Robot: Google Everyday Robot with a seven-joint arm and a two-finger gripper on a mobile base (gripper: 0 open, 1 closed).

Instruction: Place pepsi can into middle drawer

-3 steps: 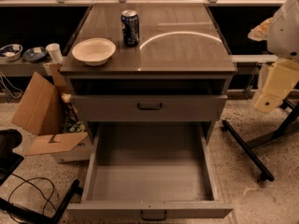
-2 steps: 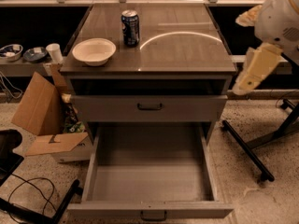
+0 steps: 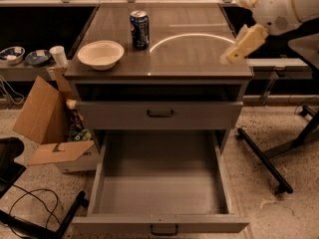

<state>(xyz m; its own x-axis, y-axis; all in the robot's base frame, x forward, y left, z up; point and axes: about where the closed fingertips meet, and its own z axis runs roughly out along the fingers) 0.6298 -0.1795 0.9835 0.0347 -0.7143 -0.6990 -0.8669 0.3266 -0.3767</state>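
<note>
The pepsi can (image 3: 139, 29) stands upright on the cabinet top, right of a cream bowl (image 3: 100, 54). The middle drawer (image 3: 159, 223) is pulled far out at the bottom and its grey inside is empty. The like grey drawer front (image 3: 159, 114) above it is closed. My gripper (image 3: 243, 45) hangs on the white arm over the right edge of the cabinet top, well right of the can and touching nothing. It holds nothing that I can see.
An open cardboard box (image 3: 47, 128) stands left of the cabinet. A low shelf at the far left holds small bowls (image 3: 12, 54) and a white cup (image 3: 58, 55). A black stand leg (image 3: 264, 158) lies on the floor at the right. Cables (image 3: 30, 208) lie at the bottom left.
My arm and gripper have moved left and forward, from beside the cabinet's right side to over the right edge of its top. The can, bowl and drawers have not moved.
</note>
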